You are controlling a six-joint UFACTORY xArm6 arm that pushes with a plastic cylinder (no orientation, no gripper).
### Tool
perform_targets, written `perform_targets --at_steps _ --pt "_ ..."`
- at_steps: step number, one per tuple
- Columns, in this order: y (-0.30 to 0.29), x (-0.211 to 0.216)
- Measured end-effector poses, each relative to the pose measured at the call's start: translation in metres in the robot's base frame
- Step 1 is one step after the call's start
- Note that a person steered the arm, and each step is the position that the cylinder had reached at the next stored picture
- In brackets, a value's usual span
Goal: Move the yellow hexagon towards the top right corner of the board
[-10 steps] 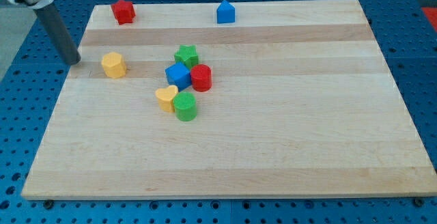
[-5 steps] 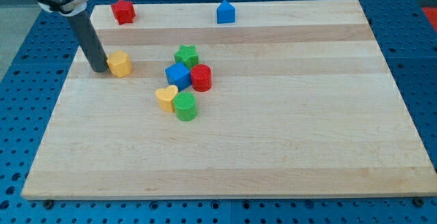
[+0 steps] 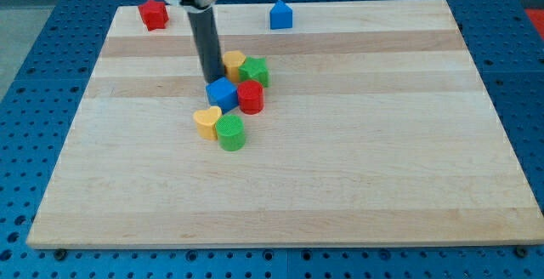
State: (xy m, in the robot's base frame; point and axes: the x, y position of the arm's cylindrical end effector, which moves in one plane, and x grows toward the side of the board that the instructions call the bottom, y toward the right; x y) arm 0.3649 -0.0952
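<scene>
The yellow hexagon (image 3: 234,61) sits left of the board's middle, toward the view's top. It touches the green star (image 3: 254,71) on its right. My tip (image 3: 212,78) stands right against the hexagon's left side, just above the blue cube (image 3: 222,93). The dark rod rises from it to the view's top.
A red cylinder (image 3: 251,97) sits right of the blue cube. A yellow heart (image 3: 206,122) and a green cylinder (image 3: 230,132) lie just below. A red block (image 3: 154,14) is at the top left and a blue block (image 3: 281,14) at the top middle of the wooden board (image 3: 382,143).
My tip has swept from the board's left edge to the right. It met the yellow hexagon and pushed it right and slightly up against the green star, which shifted right.
</scene>
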Motion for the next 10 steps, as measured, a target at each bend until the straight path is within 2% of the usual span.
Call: perform_targets --at_steps 2,4,6,10 --pt "0.017 -0.033" --pt "0.062 -0.044" --pt "0.079 -0.069" --pt "0.184 -0.092"
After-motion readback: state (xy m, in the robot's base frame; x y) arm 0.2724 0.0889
